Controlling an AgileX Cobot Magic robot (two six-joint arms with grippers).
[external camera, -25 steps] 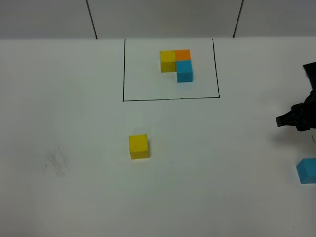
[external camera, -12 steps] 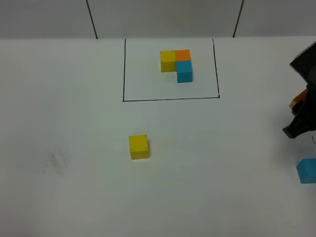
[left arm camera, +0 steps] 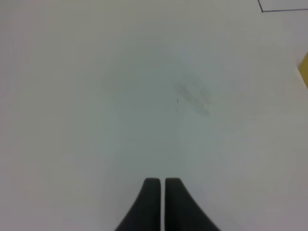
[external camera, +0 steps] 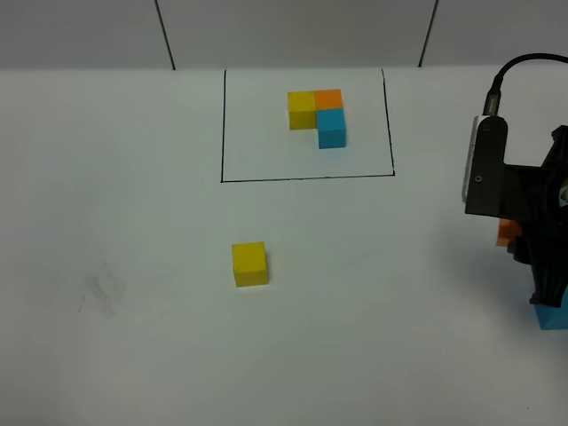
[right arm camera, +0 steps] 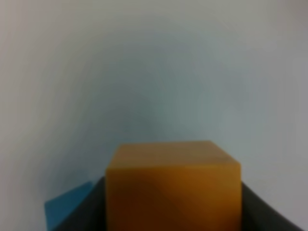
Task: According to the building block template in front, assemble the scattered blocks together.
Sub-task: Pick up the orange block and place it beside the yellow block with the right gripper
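The building block template (external camera: 318,112), a yellow, orange and light blue L of cubes, sits inside a thin black rectangle at the far middle of the table. The scattered yellow cube (external camera: 249,264) lies alone in the middle; its edge shows in the left wrist view (left arm camera: 304,70). My right gripper (external camera: 522,241) is at the right edge, shut on the orange cube (right arm camera: 173,187), of which a corner shows in the high view (external camera: 508,232). The light blue cube (external camera: 552,317) lies just below it, partly hidden by the arm, and also shows in the right wrist view (right arm camera: 65,209). My left gripper (left arm camera: 162,190) is shut and empty over bare table.
The white table (external camera: 133,222) has a faint grey smudge (external camera: 102,288) at the left. The right arm's body and its cable (external camera: 497,169) stand over the right side. A corner of the black rectangle (left arm camera: 274,8) shows in the left wrist view.
My right arm has swung further into the high view, toward the near side, carrying the orange cube, and now covers part of the light blue cube. The other cubes have not moved.
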